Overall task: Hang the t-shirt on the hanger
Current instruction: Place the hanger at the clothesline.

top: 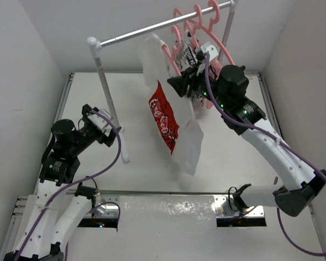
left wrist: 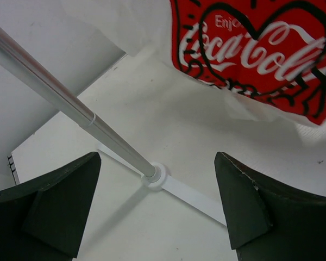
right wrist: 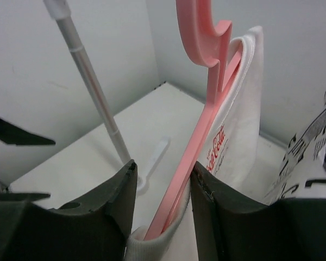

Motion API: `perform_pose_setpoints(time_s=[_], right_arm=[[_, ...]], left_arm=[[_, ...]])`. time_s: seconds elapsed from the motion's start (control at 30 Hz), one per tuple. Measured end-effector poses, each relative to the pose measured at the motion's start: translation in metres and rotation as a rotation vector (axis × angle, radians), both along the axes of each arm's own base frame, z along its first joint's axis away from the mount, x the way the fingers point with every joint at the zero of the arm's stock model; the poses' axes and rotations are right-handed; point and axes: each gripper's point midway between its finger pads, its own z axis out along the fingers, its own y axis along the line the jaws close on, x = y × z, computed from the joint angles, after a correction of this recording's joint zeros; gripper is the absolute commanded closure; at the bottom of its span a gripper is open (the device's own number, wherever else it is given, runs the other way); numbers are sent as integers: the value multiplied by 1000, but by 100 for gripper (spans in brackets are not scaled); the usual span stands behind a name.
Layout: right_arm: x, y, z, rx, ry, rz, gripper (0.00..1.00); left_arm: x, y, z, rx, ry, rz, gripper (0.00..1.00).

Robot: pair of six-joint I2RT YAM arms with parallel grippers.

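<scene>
Now | right pincer (right wrist: 163, 171) clamps hanger (right wrist: 202, 130) (t-shirt (top: 165, 122) draped on it) | left pincer (left wrist: 157, 157) agape, empty.

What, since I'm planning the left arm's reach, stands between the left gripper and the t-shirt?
The rack's upright pole stands between left gripper and t-shirt, as the top view shows.

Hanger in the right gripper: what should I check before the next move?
1. Right gripper shut on the hanger, shirt fabric pinched with it: ok.
2. T-shirt collar around the hanger's neck: ok.
3. Far shoulder seated on the hanger: cannot tell, hidden.
4. Left gripper open, empty, apart from the t-shirt: ok.
5. Left gripper apart from the rack post: ok.
6. Hook's path to the rail free of the other hangers: cannot tell.
</scene>
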Motion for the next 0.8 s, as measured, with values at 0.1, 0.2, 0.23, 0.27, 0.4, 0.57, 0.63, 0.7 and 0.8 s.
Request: perform_pose_setpoints(time_s=[0.1, 0.2, 0.23, 0.27, 0.4, 0.57, 0.63, 0.7, 0.8], right_arm=[[17, 6, 15, 2, -42, -19, 100], [38, 13, 20, -13, -66, -52, 100], [45, 14, 19, -21, -70, -64, 100], [52, 16, 17, -33, -73, -77, 100], [75, 20, 5, -74, -69, -115, 100], [100, 17, -4, -101, -61, -153, 100], [110, 15, -3, -102, -60, -167, 100], [119, 13, -4, -103, -58, -181, 100], [130, 6, -13, -113, -44, -202, 100]], left_arm=[[0, 1, 0, 1, -1, 3, 17], [0, 1, 1, 0, -8, 5, 17], [0, 1, 2, 0, -11, 7, 17], [0, 2, 2, 0, -13, 8, 17], [-1, 3, 5, 1, -24, 17, 17], [-3, 5, 5, 2, -32, 28, 17], [-3, 6, 3, 3, -29, 31, 17], [-2, 7, 1, 4, -27, 34, 17], [-3, 8, 0, 7, -28, 42, 17]])
